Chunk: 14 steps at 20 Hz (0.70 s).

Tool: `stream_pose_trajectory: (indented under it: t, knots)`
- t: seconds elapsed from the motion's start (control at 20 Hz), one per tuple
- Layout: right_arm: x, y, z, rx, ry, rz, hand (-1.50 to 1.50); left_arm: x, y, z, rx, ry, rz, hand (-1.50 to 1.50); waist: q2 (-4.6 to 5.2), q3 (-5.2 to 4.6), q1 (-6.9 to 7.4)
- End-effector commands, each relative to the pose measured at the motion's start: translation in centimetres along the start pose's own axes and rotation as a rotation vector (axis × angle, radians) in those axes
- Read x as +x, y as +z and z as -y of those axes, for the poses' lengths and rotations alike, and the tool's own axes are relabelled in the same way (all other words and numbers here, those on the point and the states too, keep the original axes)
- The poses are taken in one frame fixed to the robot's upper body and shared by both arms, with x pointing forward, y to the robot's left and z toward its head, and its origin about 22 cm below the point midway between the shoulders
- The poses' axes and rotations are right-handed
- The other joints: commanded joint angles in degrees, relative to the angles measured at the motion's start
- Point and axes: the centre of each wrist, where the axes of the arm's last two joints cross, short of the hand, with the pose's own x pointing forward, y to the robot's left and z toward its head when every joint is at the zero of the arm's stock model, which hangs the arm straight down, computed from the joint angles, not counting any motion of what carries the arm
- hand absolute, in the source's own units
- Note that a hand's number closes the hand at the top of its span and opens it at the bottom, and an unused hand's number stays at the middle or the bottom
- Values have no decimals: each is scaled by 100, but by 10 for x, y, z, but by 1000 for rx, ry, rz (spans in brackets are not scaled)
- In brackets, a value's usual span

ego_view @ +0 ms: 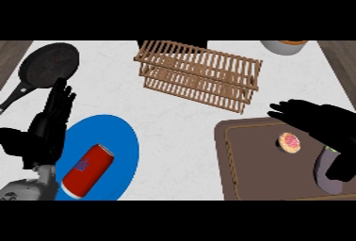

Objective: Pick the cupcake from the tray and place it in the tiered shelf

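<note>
A small cupcake [290, 142] with pink and yellow topping sits on the dark brown tray [254, 164] at the lower right. My right hand [314, 118] hovers over the tray's far right part, fingers spread and open, just above and beside the cupcake without holding it. The wooden tiered shelf [198, 75] stands at the upper middle of the counter. My left hand [52, 115] rests open at the left edge, fingers pointing up.
A blue plate [118, 141] carries a red can [86, 170] at the lower left. A black frying pan [45, 63] lies at the upper left. A purple object [327, 175] lies on the tray's right side. A white bowl [285, 46] shows at the top right.
</note>
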Motion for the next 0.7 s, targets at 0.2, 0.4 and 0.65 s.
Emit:
stream_pose_trajectory:
  t: [0.2, 0.4, 0.65]
  knots:
    - [-9, -15, -21, 1, -14, 1, -150, 0, -8, -10, 14, -16, 0, 0, -8, -5, -30]
    - [-33, -21, -33, 38, -4, -12, -150, 1, 21, 18, 5, 7, -8, 0, -10, -3, -3]
    - [-24, -31, -58, 25, -23, -13, -150, 11, 6, 3, -12, -18, -15, 0, -12, -3, -24]
